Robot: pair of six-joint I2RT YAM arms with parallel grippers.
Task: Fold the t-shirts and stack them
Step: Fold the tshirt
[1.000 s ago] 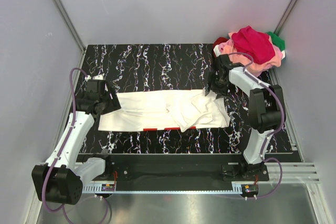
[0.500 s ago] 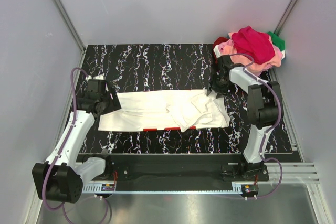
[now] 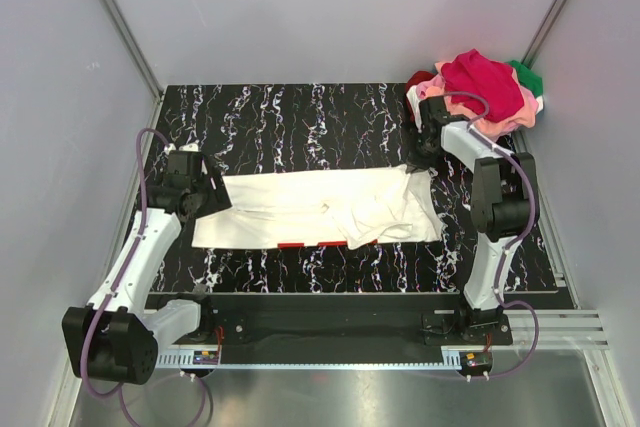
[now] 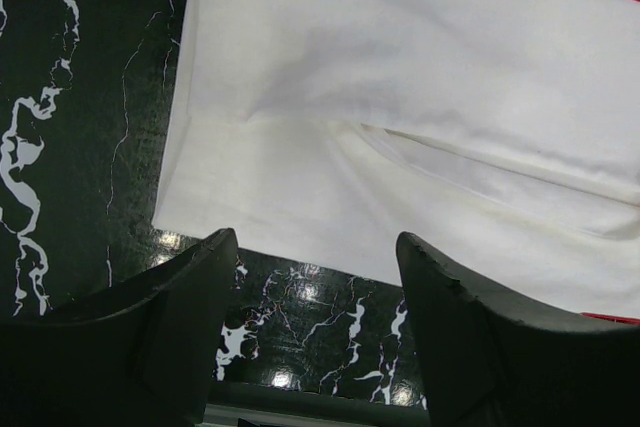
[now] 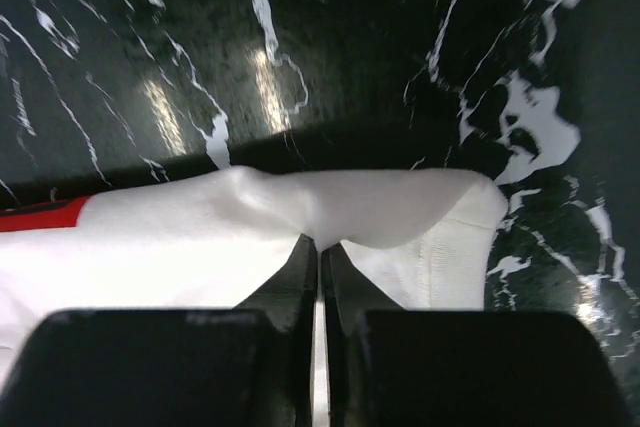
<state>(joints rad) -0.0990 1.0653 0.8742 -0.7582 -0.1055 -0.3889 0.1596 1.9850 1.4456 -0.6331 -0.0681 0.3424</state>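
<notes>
Folding white tee (image 3: 300, 209), mid-step. Right claw (image 5: 320, 245) pinched shut on tee's far corner, cloth bunched just ahead of tips. Left claw (image 4: 315, 247) wide, empty, over tee's other end. Next, likely: pull corner toward the far side, dragging the rest along. Spare pile (image 3: 485, 87) just beyond right claw.

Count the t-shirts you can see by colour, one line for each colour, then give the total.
white t-shirt: 1
pink t-shirt: 1
magenta t-shirt: 1
dark red t-shirt: 1
green t-shirt: 1
Total: 5
The four coloured ones are bunched together at the far right corner, so more may lie hidden beneath them.
</notes>
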